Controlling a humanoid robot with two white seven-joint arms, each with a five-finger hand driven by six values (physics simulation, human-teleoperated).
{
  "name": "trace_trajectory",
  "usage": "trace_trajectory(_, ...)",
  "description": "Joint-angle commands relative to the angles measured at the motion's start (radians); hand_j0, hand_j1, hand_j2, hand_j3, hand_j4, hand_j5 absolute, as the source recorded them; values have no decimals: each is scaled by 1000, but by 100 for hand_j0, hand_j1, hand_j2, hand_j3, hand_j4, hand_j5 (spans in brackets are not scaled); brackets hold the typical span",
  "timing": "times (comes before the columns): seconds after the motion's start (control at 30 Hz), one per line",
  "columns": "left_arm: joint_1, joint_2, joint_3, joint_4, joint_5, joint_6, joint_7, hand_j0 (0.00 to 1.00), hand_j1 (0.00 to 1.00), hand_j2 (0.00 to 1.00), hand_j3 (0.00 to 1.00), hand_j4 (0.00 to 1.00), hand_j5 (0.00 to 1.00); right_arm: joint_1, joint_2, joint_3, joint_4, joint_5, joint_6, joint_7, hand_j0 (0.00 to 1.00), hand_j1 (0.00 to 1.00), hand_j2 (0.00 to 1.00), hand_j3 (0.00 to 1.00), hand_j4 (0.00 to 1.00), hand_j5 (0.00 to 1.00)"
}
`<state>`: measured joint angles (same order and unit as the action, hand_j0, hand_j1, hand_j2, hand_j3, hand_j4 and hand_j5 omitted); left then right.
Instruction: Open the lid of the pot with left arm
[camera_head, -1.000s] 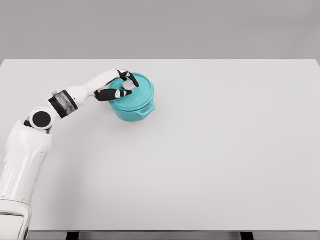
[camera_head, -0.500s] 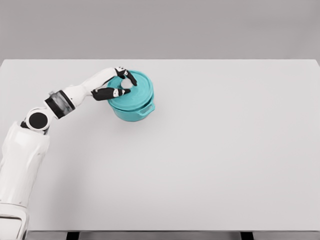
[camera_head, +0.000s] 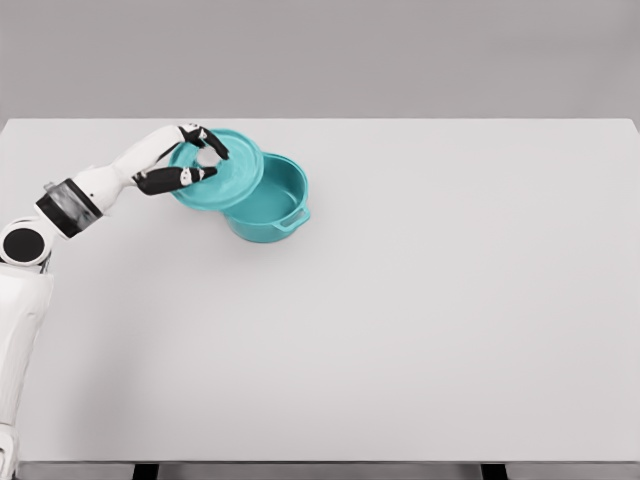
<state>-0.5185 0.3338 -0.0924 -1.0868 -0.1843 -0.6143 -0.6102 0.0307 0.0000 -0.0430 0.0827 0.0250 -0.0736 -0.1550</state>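
A teal pot (camera_head: 272, 208) stands on the white table (camera_head: 420, 300), left of the middle and toward the back, its inside showing. Its round teal lid (camera_head: 225, 172) hangs tilted above the pot's left rim, still overlapping it. My left hand (camera_head: 200, 158) is shut on the lid's pale knob, black fingers (camera_head: 180, 179) curled over the top. The left arm (camera_head: 85, 198) reaches in from the left edge. No right arm shows.
A small loop handle (camera_head: 296, 218) sticks out of the pot's right front side. The table's far edge runs just behind the pot, against a grey wall.
The lid sat on the pot one second ago. It has since come up off the pot and moved left with my left hand, and the arm has drawn back leftward.
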Motion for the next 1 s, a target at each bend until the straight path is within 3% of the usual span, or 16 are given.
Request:
trace_trajectory(0.0,2,22,17,1,22,3,-1,46,46,46,46,46,46,0,0,0,0,0,0,0,100,100,100,100,100,100)
trace_trajectory(0.47,58,71,140,27,28,3,-1,46,46,46,46,46,46,0,0,0,0,0,0,0,100,100,100,100,100,100)
trace_trajectory(0.73,83,74,175,84,28,3,-1,48,48,48,48,48,48,0,0,0,0,0,1,0,100,100,100,100,100,100)
trace_trajectory(0.97,92,76,175,179,25,3,-1,50,50,50,50,50,50,0,0,0,0,0,0,0,100,100,100,100,100,100)
